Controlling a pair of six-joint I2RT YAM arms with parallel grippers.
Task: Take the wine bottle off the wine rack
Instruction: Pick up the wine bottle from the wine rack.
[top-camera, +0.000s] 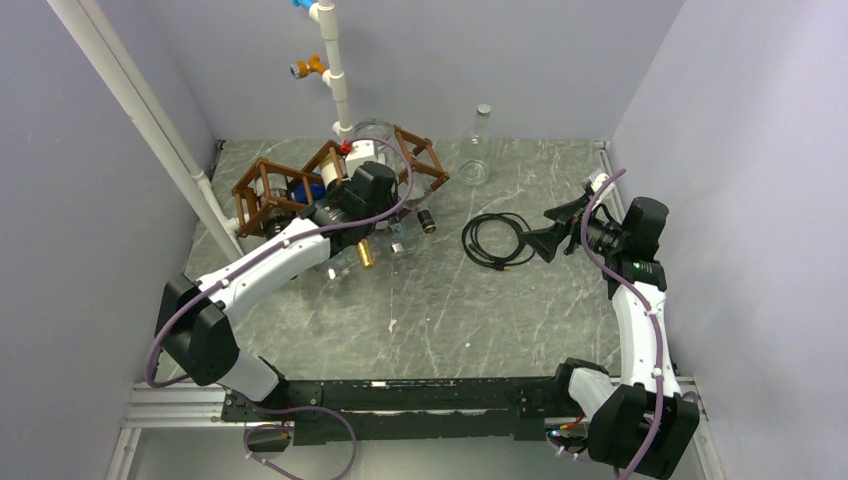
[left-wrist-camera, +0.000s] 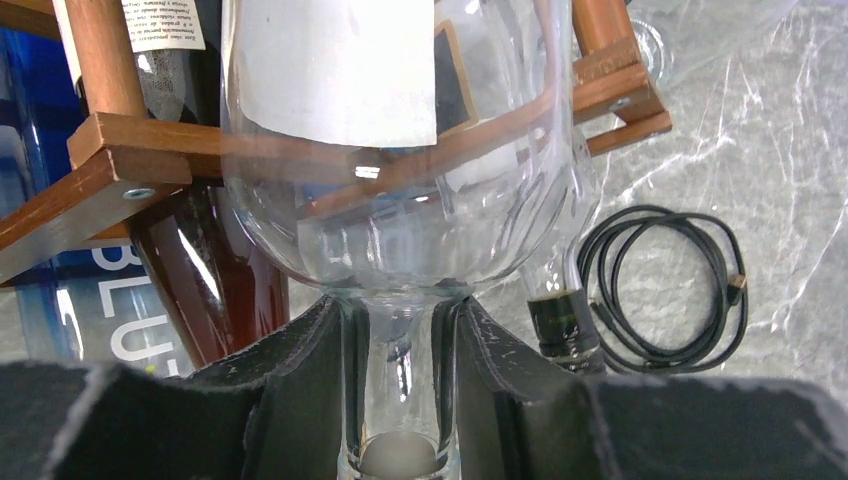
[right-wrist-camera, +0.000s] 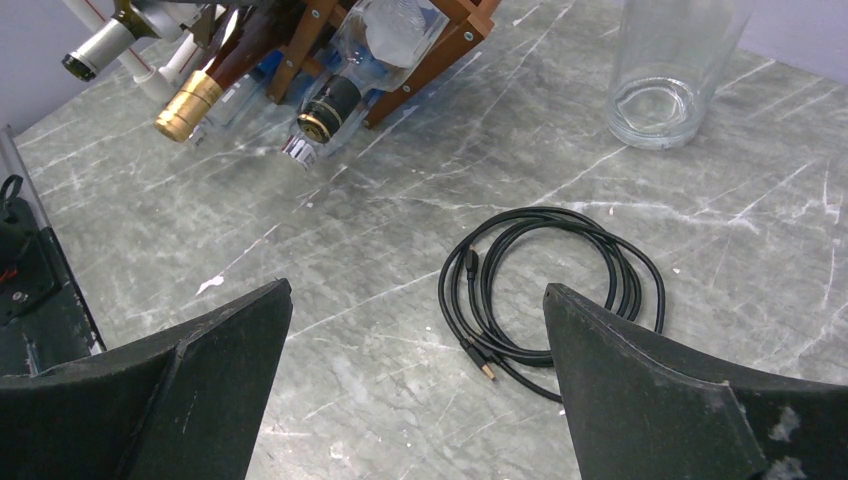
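L gripper (left-wrist-camera: 400, 400) is clenched on the neck of the wine bottle (left-wrist-camera: 400, 200), a clear glass one w/ a white label. Both black pads (left-wrist-camera: 300, 390) press the neck right under the shoulder, mouth end toward the wrist cam. The bottle's body sits up against the wooden bars of the wine rack (top-camera: 268, 195), which show through the glass. Can't tell if it rests in a cell or is lifted off it.

The rack stands near the far-left corner of the table (top-camera: 420, 320), angled along the far edge. Other bottles in the rack:
- a blue bottle (left-wrist-camera: 40, 300) on the left
- a dark brown bottle w/ gold foil cap (right-wrist-camera: 188, 102)
- a clear bottle w/ black cap (right-wrist-camera: 325, 112)

The two capped necks point toward the table's middle. A white pipe (top-camera: 335, 70) runs up the back wall behind the rack.

R gripper (right-wrist-camera: 417, 290) is released, jaws spread wide w/ nothing btw them, hovering above the table near its right edge. A coiled black cable (top-camera: 497, 240) lies flat on the table just beside it, toward the middle. An empty clear bottle (top-camera: 477, 150) stands upright near the far edge, right of the rack and apart from it.
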